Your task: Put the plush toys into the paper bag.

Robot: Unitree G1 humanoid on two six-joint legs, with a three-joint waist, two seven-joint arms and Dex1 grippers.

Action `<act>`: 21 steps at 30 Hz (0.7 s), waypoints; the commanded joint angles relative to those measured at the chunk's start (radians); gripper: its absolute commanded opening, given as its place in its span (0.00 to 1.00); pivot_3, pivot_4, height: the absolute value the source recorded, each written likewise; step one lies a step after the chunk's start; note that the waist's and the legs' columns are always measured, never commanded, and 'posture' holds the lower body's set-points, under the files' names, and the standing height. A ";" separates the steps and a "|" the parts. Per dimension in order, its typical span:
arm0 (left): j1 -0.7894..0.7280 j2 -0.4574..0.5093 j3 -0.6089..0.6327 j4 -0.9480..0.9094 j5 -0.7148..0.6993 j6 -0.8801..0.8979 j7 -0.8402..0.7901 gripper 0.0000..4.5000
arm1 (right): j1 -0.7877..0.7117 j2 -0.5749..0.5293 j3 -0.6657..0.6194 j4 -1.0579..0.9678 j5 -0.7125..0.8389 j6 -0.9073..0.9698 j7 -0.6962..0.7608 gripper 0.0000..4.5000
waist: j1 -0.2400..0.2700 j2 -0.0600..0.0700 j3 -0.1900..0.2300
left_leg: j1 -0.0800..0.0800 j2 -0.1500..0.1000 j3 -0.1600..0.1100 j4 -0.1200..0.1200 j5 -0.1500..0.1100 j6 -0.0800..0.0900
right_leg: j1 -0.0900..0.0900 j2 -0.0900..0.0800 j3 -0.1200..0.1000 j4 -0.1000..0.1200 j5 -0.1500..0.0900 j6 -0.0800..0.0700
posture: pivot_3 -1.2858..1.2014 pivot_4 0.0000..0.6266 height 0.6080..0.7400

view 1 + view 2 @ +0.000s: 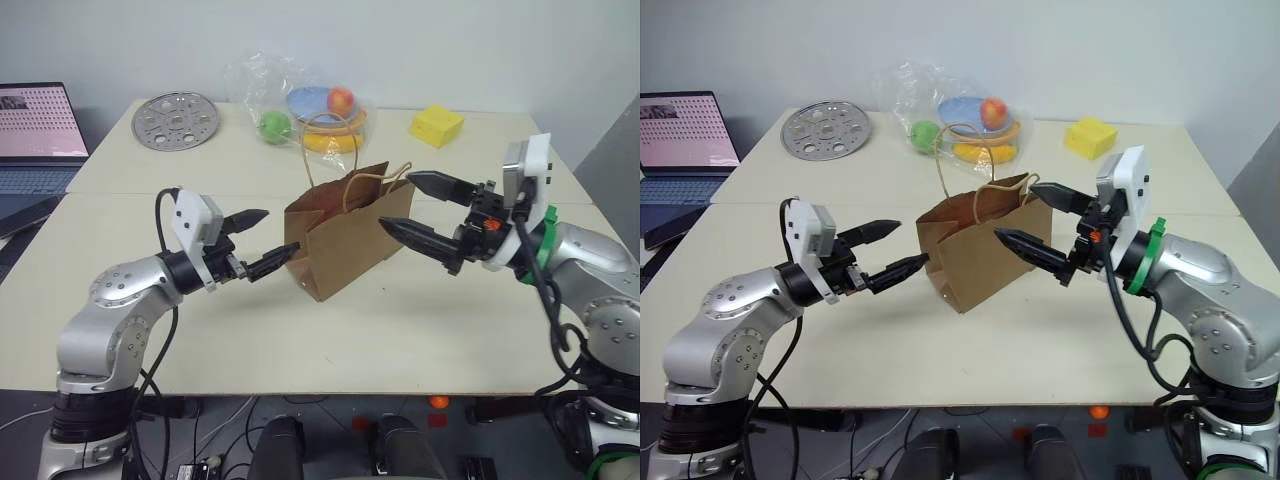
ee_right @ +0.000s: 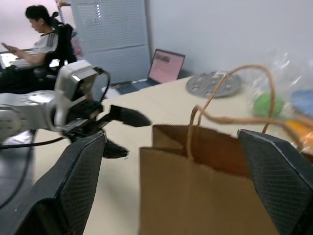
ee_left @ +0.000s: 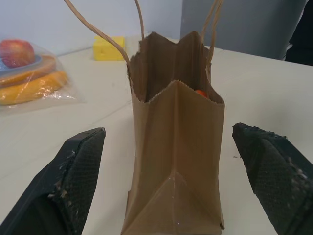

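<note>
The brown paper bag stands upright in the middle of the table, its mouth open and its loop handles sticking up. An orange bit of a plush toy shows inside the bag's mouth; the rest of the plush toys is hidden inside. My left gripper is open beside the bag's left end, its lower fingertip close to the paper. My right gripper is open by the bag's right end, its fingers on either side of the upper corner. Neither gripper holds anything.
At the back of the table lie a clear plastic bag of toy fruit and plates, a yellow block and a round perforated metal disc. A laptop sits off the left edge. A person sits far behind.
</note>
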 commanded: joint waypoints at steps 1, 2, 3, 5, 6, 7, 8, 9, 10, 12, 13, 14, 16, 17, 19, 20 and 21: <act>-0.024 -0.035 -0.052 0.036 0.044 -0.068 0.014 0.99 | -0.019 -0.026 -0.023 -0.031 0.069 0.019 -0.038 1.00 | -0.001 0.000 0.000 | 0.000 0.000 0.000 0.000 0.000 0.000 | 0.000 0.000 0.000 -0.001 0.000 0.000 | 0.52 0.24 1.00; -0.031 -0.043 -0.066 0.057 0.063 -0.088 0.016 0.99 | -0.024 -0.027 -0.017 -0.032 0.077 0.019 -0.049 1.00 | -0.001 0.000 0.000 | 0.000 0.000 0.000 0.000 0.000 0.000 | 0.000 0.001 0.000 -0.001 0.000 0.000 | 0.52 0.24 1.00; -0.037 -0.053 -0.081 0.080 0.079 -0.105 0.017 0.99 | -0.030 -0.026 -0.004 -0.038 0.075 0.014 -0.060 1.00 | -0.001 0.000 0.000 | 0.000 -0.001 0.000 0.000 0.000 0.000 | 0.000 0.001 0.000 -0.001 0.000 0.001 | 0.52 0.24 1.00; -0.047 -0.070 -0.112 0.130 0.118 -0.139 0.025 0.99 | -0.043 -0.023 0.028 -0.052 0.073 0.009 -0.074 1.00 | -0.003 0.000 0.000 | 0.000 -0.001 0.000 0.000 0.000 0.000 | 0.000 0.003 0.000 -0.001 0.001 0.002 | 0.52 0.24 1.00; -0.048 -0.084 -0.123 0.151 0.127 -0.159 0.021 0.99 | -0.050 -0.020 0.043 -0.059 0.071 0.007 -0.084 1.00 | -0.003 0.000 0.000 | 0.000 -0.001 0.000 0.000 0.000 0.000 | -0.001 0.004 0.000 0.000 0.001 0.002 | 0.52 0.24 1.00; -0.050 -0.096 -0.134 0.174 0.140 -0.184 0.020 0.99 | -0.056 -0.018 0.053 -0.063 0.075 0.007 -0.093 1.00 | -0.003 0.000 0.000 | 0.000 -0.001 -0.001 0.000 0.000 0.000 | -0.001 0.004 -0.001 0.000 0.002 0.003 | 0.52 0.24 1.00; -0.052 -0.105 -0.141 0.189 0.149 -0.201 0.017 0.99 | -0.060 -0.017 0.059 -0.065 0.079 0.007 -0.099 1.00 | -0.004 0.000 0.000 | 0.000 0.000 -0.001 0.000 0.000 0.000 | -0.001 0.005 -0.001 0.000 0.002 0.003 | 0.52 0.24 1.00; -0.057 -0.116 -0.144 0.211 0.158 -0.219 0.020 0.99 | -0.063 -0.018 0.066 -0.069 0.083 0.007 -0.104 1.00 | -0.004 0.000 0.000 | 0.000 0.000 -0.001 -0.001 0.000 0.000 | -0.001 0.005 -0.001 0.000 0.002 0.003 | 0.52 0.24 1.00; -0.063 -0.125 -0.149 0.231 0.167 -0.237 0.020 0.99 | -0.065 -0.020 0.070 -0.074 0.088 0.007 -0.109 1.00 | -0.003 0.000 0.000 | -0.001 0.000 -0.001 -0.001 0.000 0.000 | -0.001 0.005 -0.001 0.000 0.002 0.003 | 0.52 0.24 1.00; -0.075 -0.143 -0.154 0.265 0.185 -0.268 0.030 0.99 | -0.064 -0.024 0.075 -0.083 0.091 0.005 -0.119 1.00 | -0.003 0.000 0.000 | -0.001 0.000 -0.002 -0.001 0.000 0.000 | -0.001 0.005 -0.002 -0.001 0.002 0.003 | 0.52 0.24 1.00; -0.081 -0.152 -0.159 0.281 0.195 -0.282 0.033 0.99 | -0.063 -0.024 0.076 -0.085 0.092 0.004 -0.124 1.00 | -0.003 0.000 0.000 | -0.001 0.000 -0.002 -0.001 0.000 0.000 | -0.001 0.005 -0.002 -0.001 0.002 0.003 | 0.52 0.24 1.00; -0.087 -0.158 -0.163 0.294 0.203 -0.291 0.034 0.99 | -0.064 -0.025 0.077 -0.084 0.093 0.002 -0.128 1.00 | -0.003 0.000 0.000 | -0.001 0.000 -0.002 -0.001 0.000 0.000 | -0.001 0.005 -0.002 -0.001 0.002 0.003 | 0.52 0.24 1.00; -0.105 -0.190 -0.177 0.339 0.223 -0.329 0.039 0.99 | -0.057 -0.024 0.084 -0.085 0.080 -0.010 -0.135 1.00 | -0.003 0.000 0.000 | -0.002 -0.001 -0.002 -0.001 0.000 0.000 | -0.001 0.005 -0.002 -0.001 0.002 0.003 | 0.52 0.24 1.00; -0.114 -0.203 -0.183 0.361 0.231 -0.346 0.041 0.99 | -0.055 -0.025 0.088 -0.084 0.072 -0.016 -0.137 1.00 | -0.002 0.000 0.000 | -0.002 -0.001 -0.001 -0.001 0.000 0.000 | -0.001 0.005 -0.001 -0.001 0.002 0.003 | 0.52 0.24 1.00; -0.140 -0.230 -0.186 0.407 0.244 -0.380 0.046 0.99 | -0.051 -0.025 0.095 -0.082 0.063 -0.024 -0.139 1.00 | -0.002 0.000 0.000 | -0.002 -0.001 -0.001 0.000 0.000 0.000 | -0.001 0.004 -0.001 -0.001 0.002 0.004 | 0.52 0.24 1.00; -0.153 -0.239 -0.185 0.425 0.247 -0.389 0.044 0.99 | -0.050 -0.025 0.096 -0.082 0.063 -0.026 -0.141 1.00 | -0.002 0.000 0.000 | -0.002 -0.001 -0.001 0.000 0.000 0.000 | -0.001 0.004 -0.001 -0.001 0.002 0.004 | 0.52 0.24 1.00; -0.163 -0.245 -0.185 0.440 0.249 -0.397 0.043 0.99 | -0.050 -0.025 0.097 -0.080 0.062 -0.028 -0.141 1.00 | -0.002 0.000 0.000 | -0.002 -0.001 -0.001 0.000 0.000 0.000 | -0.001 0.004 -0.001 -0.001 0.003 0.004 | 0.52 0.24 1.00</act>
